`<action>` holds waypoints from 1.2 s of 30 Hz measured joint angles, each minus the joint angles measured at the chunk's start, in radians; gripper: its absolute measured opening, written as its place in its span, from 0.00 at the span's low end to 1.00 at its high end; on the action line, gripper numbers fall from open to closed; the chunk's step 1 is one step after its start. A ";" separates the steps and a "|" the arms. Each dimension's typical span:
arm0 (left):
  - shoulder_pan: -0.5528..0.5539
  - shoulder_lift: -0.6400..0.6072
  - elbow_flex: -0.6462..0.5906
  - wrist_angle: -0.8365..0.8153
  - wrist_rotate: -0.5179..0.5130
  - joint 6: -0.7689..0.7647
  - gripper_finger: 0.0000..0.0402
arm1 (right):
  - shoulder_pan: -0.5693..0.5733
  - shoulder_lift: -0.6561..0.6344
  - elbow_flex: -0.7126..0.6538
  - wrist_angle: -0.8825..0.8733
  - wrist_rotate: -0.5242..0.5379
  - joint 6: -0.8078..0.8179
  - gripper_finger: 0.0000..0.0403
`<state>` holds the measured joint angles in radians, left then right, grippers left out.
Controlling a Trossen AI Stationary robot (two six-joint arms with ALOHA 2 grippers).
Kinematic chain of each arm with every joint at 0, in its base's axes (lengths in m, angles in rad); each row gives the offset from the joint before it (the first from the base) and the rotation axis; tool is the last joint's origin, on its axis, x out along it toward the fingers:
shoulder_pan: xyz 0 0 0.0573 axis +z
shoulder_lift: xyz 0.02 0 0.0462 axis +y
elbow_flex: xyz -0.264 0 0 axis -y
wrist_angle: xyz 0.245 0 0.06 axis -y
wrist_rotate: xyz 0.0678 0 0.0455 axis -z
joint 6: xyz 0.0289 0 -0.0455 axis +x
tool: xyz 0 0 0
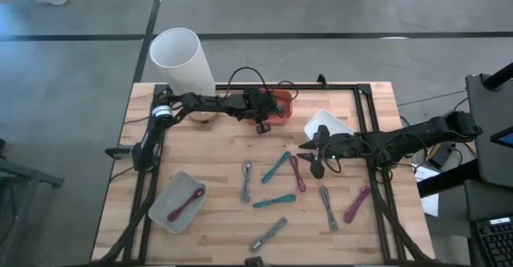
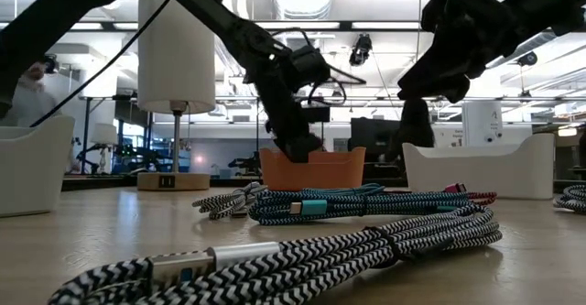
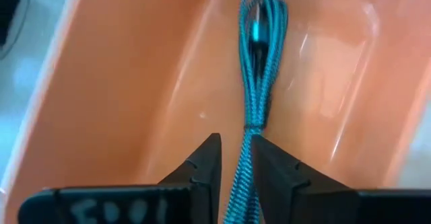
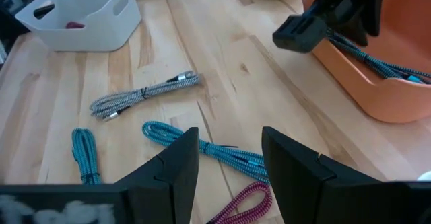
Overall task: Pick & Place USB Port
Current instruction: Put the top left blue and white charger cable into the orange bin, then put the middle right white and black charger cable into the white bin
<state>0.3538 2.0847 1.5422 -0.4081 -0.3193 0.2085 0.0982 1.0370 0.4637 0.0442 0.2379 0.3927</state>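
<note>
An orange bin [image 1: 282, 107] stands at the table's far middle. A teal braided USB cable, bundled, [image 3: 259, 62] lies along the bin's floor. My left gripper [image 3: 232, 167] reaches into the bin from the table's left and is opening over this cable; it also shows over the bin [image 1: 263, 123]. My right gripper [image 4: 229, 157] is open and hovers above the table right of centre [image 1: 315, 159], touching nothing. Loose cables lie below and ahead of it. My left gripper is just over the teal cable bundle at its near end [image 3: 241, 173] with its two fingers slightly apart, slanting down into the orange bin. The bundle runs forward from under the fingers. Its far looped end [image 3: 259, 9] rests on the bin's floor [image 3: 168, 83].
Several bundled cables lie on the table's middle, among them teal [image 1: 275, 167], magenta [image 1: 297, 173] and grey [image 1: 247, 180]. A white bin [image 1: 176, 201] near the left corner holds a magenta cable. Another white bin [image 1: 327, 127] sits beside my right gripper. A white cylinder [image 1: 183, 58] stands far left.
</note>
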 joint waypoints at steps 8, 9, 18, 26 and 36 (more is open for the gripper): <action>-0.016 -0.075 -0.002 -0.031 0.004 -0.031 0.19 | 0.000 0.000 0.002 -0.004 0.000 0.000 0.39; -0.021 -0.083 -0.002 -0.042 0.005 -0.038 0.19 | 0.000 0.000 0.004 -0.004 0.000 0.000 0.39; -0.081 -0.176 -0.007 -0.145 0.023 -0.066 0.18 | 0.000 0.000 0.007 -0.004 0.002 0.002 0.39; -0.165 -0.256 -0.011 -0.229 0.023 -0.106 0.18 | 0.000 0.000 0.007 -0.006 0.003 0.057 0.39; -0.267 -0.430 -0.211 -0.165 0.029 -0.175 0.18 | 0.003 0.000 0.007 -0.019 -0.010 0.082 0.39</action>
<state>0.0867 1.6549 1.3307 -0.5734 -0.2900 0.0334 0.1012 1.0367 0.4709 0.0254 0.2275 0.4747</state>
